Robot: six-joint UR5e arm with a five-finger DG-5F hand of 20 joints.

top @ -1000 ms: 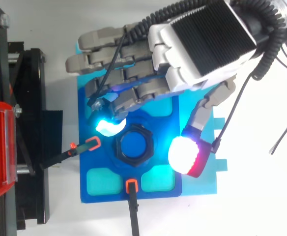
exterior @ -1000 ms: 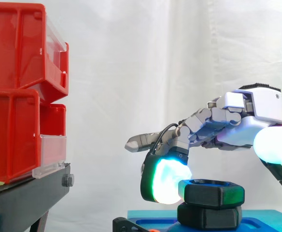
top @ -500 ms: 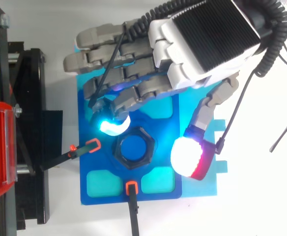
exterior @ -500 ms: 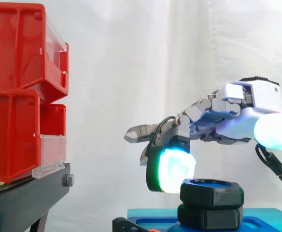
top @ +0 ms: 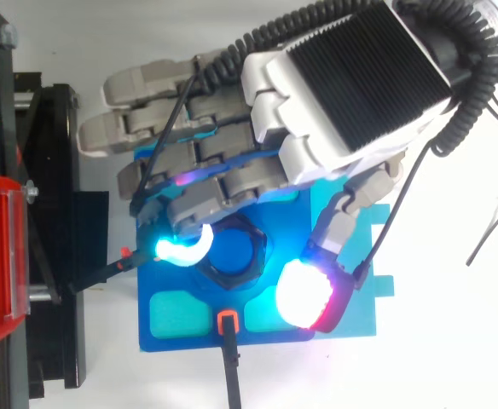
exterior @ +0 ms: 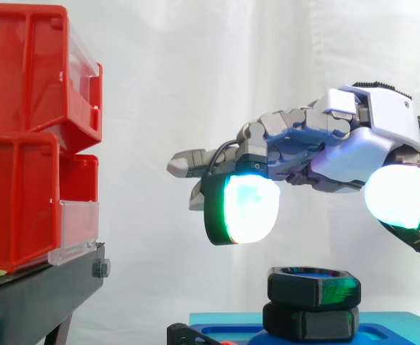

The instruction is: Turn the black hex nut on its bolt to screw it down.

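1. The hand (exterior: 354, 154) hung in the air above the blue base (top: 170, 284), reaching in from the right of the side view with its fingers pointing left towards the red bins (exterior: 30, 79).
2. Its fingers were slack and only loosely bent, holding nothing at all.
3. One fingertip pad (exterior: 244, 208) glowed cyan and green, and in the side view there was clear white curtain between it and the parts below.
4. The thumb pad (exterior: 395, 196) glowed white with a red edge. It sat off to the right, well apart from that finger pad and also up in the air.
5. The black hex nut (exterior: 314, 286) sat untouched low in the side view, level, on top of a second black hex piece (exterior: 311, 321).
6. From above, the nut lay in the middle of the blue base, its upper edge hidden under the fingers. The blue top of the bolt (top: 234, 249) showed through its bore.
7. An orange-tipped clamp (top: 228, 322) met the base's near edge just below the nut.
8. The red bins stood stacked on the black stand (exterior: 37, 295) at the left, well away from the hand.
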